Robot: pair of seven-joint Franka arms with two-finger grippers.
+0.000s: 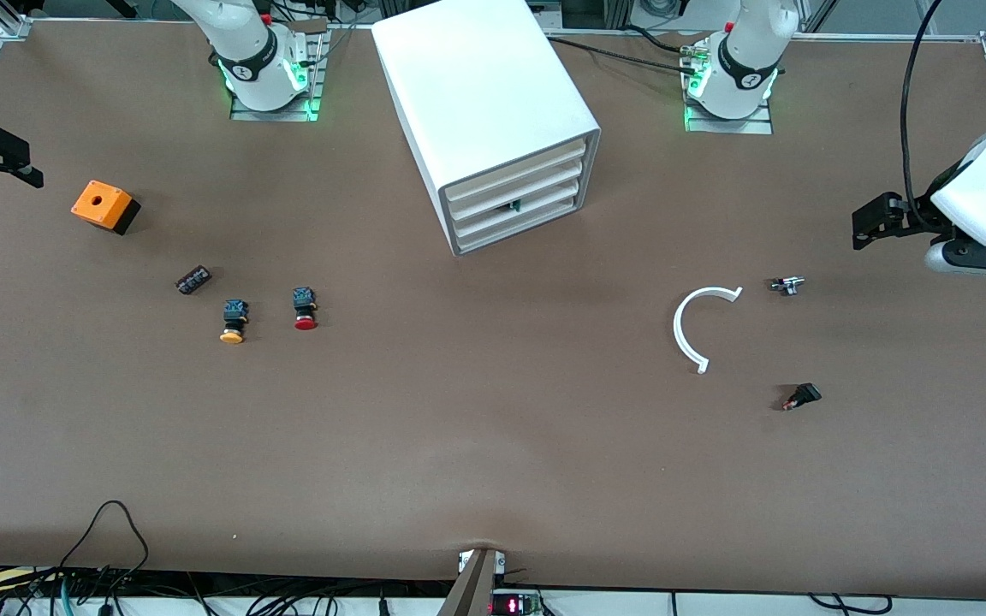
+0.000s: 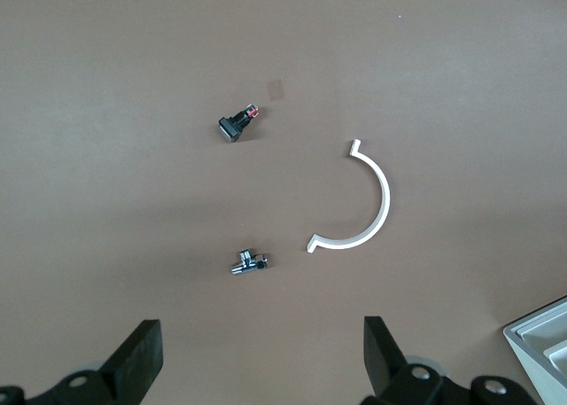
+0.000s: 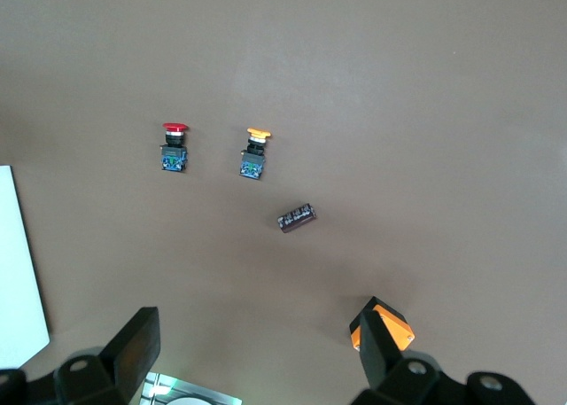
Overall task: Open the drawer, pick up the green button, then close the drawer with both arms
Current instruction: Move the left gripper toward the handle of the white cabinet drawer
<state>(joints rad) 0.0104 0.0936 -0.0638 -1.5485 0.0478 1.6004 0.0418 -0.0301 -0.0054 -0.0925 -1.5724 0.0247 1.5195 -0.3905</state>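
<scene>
Between the arm bases: cabinet [image 1: 484, 120], long axis angled from the bases toward the front camera.
Drawer: third drawer [image 1: 517, 209] from the top sits in the stack, front facing the front camera and tilted toward the left arm's end.
Button: a small green-and-dark item [image 1: 514, 205] shows at that drawer's front gap; identity uncertain.
Left gripper [image 2: 261, 356]: fingers spread wide, empty, over the bare table beside the white arc [image 2: 359, 201].
Right gripper [image 3: 257, 352]: fingers spread wide, empty, above the orange box [image 3: 383, 327].
Other buttons: red-capped button [image 1: 305, 309] and yellow-capped button [image 1: 234, 321] lie side by side, caps toward the front camera.
</scene>
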